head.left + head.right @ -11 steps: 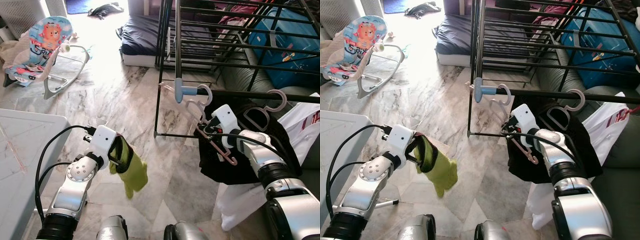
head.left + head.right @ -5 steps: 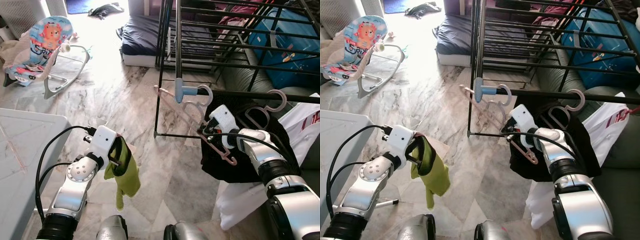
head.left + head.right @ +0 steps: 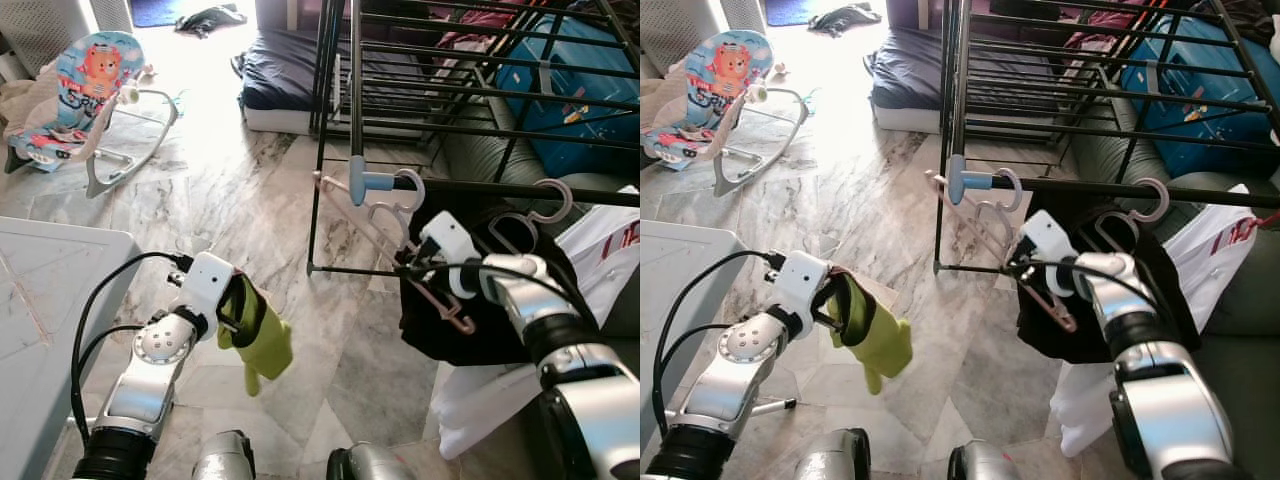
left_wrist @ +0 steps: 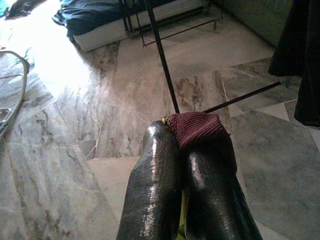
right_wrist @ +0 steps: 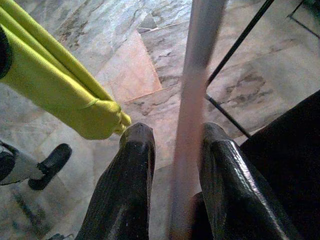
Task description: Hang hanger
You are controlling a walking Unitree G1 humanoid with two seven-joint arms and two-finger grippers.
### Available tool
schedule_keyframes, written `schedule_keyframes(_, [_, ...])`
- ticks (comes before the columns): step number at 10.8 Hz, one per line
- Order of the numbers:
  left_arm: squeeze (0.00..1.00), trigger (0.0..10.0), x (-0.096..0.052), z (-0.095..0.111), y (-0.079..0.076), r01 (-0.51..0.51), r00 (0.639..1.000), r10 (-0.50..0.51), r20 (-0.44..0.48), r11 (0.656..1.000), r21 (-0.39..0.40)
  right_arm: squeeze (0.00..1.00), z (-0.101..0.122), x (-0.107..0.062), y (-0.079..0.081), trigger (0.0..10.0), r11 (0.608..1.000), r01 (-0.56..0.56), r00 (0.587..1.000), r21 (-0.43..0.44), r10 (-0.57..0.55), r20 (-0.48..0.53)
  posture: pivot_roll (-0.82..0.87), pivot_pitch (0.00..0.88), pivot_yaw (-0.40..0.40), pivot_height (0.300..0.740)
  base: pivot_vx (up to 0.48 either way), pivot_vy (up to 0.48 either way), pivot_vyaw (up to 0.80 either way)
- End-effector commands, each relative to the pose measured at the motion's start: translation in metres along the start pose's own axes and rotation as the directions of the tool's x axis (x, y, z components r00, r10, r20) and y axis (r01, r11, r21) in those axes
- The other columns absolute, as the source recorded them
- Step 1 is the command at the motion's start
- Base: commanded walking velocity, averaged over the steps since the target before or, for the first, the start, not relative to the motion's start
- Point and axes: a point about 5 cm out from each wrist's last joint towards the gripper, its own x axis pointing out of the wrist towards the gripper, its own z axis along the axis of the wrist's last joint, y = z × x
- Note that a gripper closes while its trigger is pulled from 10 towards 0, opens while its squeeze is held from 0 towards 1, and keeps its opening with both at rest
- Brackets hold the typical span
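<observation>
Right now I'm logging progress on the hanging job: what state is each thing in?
Pink hanger: tilted, between the right gripper fingers, which look spread around it.
Green garment: dangling from the shut left gripper.
White hanger: hooked on the drying rack rail.
Black garment: hanging on the rack.
Baby bouncer: standing on the floor.

Pale pink hanger (image 3: 385, 238), a soft blurred pink bar between the right tool's (image 5: 172, 142) glossy black fingers (image 5: 127, 175). Lime-green cloth (image 3: 262, 340) with a dark maroon knit edge (image 4: 196, 127), held in the left tool's (image 4: 180, 150) shiny black fingers. Drying rack (image 3: 450, 90) all black, with one light-blue cap (image 3: 372, 181) on a rod end. Black garment (image 3: 500, 300), white garment (image 3: 590, 250) with red print. Floor (image 3: 250, 210) is grey-veined white marble, tinged pinkish in patches. Bright blue suitcase (image 3: 560, 90). Baby bouncer (image 3: 85, 85) sky blue with an orange cartoon animal.
</observation>
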Motion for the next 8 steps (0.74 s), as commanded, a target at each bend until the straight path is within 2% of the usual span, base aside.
schedule_keyframes(1, [0.00, 10.0, -0.0005, 0.0018, 0.0007, 0.007, 1.000, -0.008, 0.002, 1.000, 0.016, 0.00, 0.0031, -0.0061, -0.0079, 10.0, 1.000, 0.013, 1.000, -0.011, -0.013, -0.018, -0.03, 0.091, -0.088, 0.740, 0.000, 0.000, 0.00])
schedule_keyframes(2, [0.00, 10.0, -0.0003, 0.0016, 0.0007, 0.008, 1.000, -0.008, 0.000, 1.000, 0.016, 0.00, 0.0025, -0.0091, -0.0117, 10.0, 1.000, 0.024, 0.999, -0.018, -0.025, -0.035, -0.03, 0.091, -0.088, 0.740, 0.000, 0.000, 0.00])
schedule_keyframes(3, [0.00, 10.0, -0.0009, 0.0011, 0.0001, 0.011, 1.000, -0.011, -0.003, 1.000, 0.016, 0.00, 0.0022, -0.0120, -0.0147, 5.9, 0.999, 0.030, 0.999, -0.015, -0.031, -0.042, -0.03, 0.092, -0.090, 0.740, 0.000, 0.000, 0.00])
schedule_keyframes(4, [0.00, 10.0, -0.0012, 0.0005, -0.0001, 0.014, 1.000, -0.014, -0.006, 1.000, 0.017, 0.00, 0.0025, -0.0123, -0.0150, 0.5, 1.000, 0.028, 0.999, -0.013, -0.029, -0.044, -0.03, 0.093, -0.089, 0.740, 0.000, 0.000, 0.00])
schedule_keyframes(5, [0.00, 10.0, -0.0012, -0.0002, -0.0003, 0.015, 1.000, -0.015, -0.011, 1.000, 0.019, 0.00, 0.0020, -0.0120, -0.0143, 0.0, 1.000, 0.023, 0.999, -0.008, -0.023, -0.045, -0.03, 0.094, -0.089, 0.740, 0.000, 0.000, 0.00])
schedule_keyframes(8, [0.00, 10.0, -0.0018, -0.0016, 0.0005, 0.015, 1.000, -0.015, -0.025, 1.000, 0.022, 0.00, -0.0006, -0.0109, -0.0121, 0.0, 1.000, 0.001, 0.999, -0.004, -0.001, -0.052, -0.03, 0.096, -0.090, 0.740, 0.000, 0.000, 0.00])
